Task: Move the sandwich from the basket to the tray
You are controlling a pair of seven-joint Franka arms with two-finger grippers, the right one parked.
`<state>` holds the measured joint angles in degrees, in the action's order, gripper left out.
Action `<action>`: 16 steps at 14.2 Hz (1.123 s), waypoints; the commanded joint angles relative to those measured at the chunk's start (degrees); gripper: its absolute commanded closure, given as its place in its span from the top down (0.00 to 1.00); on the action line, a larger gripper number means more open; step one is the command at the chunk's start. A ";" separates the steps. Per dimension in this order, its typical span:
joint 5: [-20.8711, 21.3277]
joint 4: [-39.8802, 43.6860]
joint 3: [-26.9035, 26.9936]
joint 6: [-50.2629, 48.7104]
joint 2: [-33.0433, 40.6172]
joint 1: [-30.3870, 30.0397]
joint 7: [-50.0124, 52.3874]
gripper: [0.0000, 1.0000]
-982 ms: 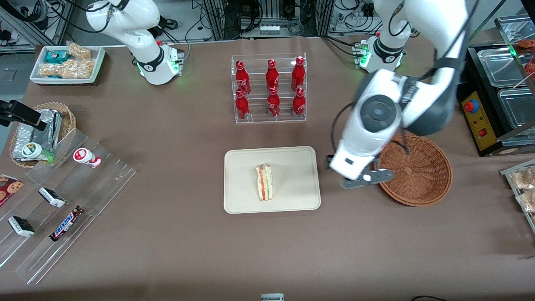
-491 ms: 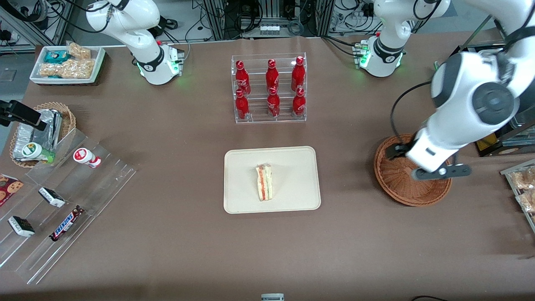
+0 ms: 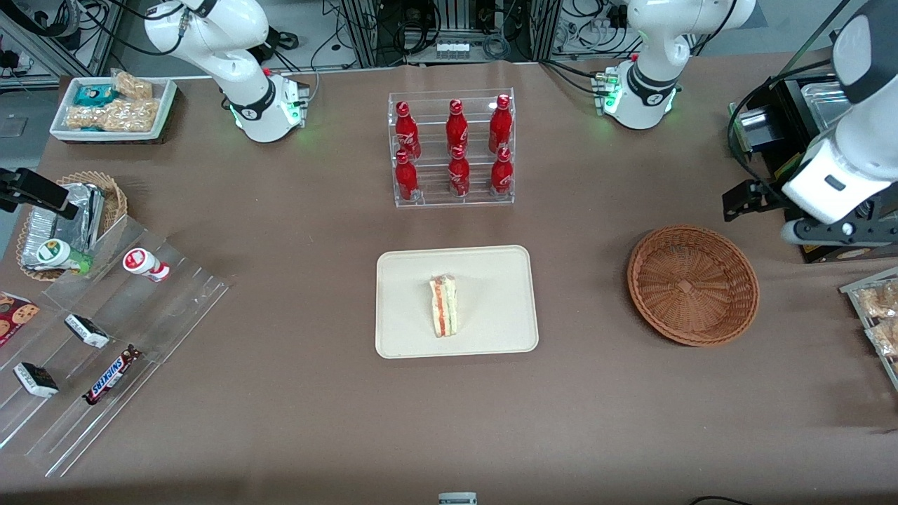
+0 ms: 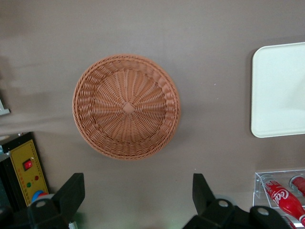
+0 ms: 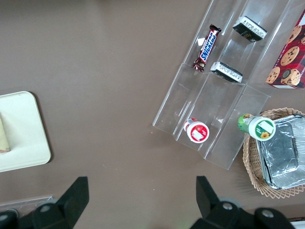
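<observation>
The sandwich [image 3: 444,306], a cream wedge with red and yellow filling, lies on the cream-beige tray [image 3: 491,280] in the middle of the table. The reddish-brown wicker basket [image 3: 692,284] stands empty beside the tray, toward the working arm's end. My left gripper [image 3: 842,231] hangs high above the table by the control box, past the basket toward the working arm's end. It is open and empty. The left wrist view looks down between the open fingers [image 4: 71,191] onto the empty basket [image 4: 126,106] and an end of the tray [image 4: 279,95].
A clear rack of red cola bottles [image 3: 452,147] stands farther from the camera than the tray. A black control box [image 3: 800,203] and snack trays [image 3: 877,315] lie at the working arm's end. A clear stepped stand [image 3: 105,337], a tan foil basket [image 3: 70,217] and a white bin [image 3: 112,109] lie toward the parked arm's end.
My left gripper moved from between tray and basket, across the basket, up and off toward the working arm's end. The sandwich stayed on the tray.
</observation>
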<state>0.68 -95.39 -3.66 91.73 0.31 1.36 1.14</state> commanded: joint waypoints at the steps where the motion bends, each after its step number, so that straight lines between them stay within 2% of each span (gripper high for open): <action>1: -0.33 3.88 0.85 -0.15 -0.13 1.98 -0.43 1.00; 8: -2.43 4.16 1.11 -0.76 -0.67 1.98 -0.08 1.00; 16: -2.70 4.33 0.94 -4.02 0.04 2.06 -0.52 1.00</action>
<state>-1.15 -91.85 -3.09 89.26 0.04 2.82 1.14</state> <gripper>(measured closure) 0.000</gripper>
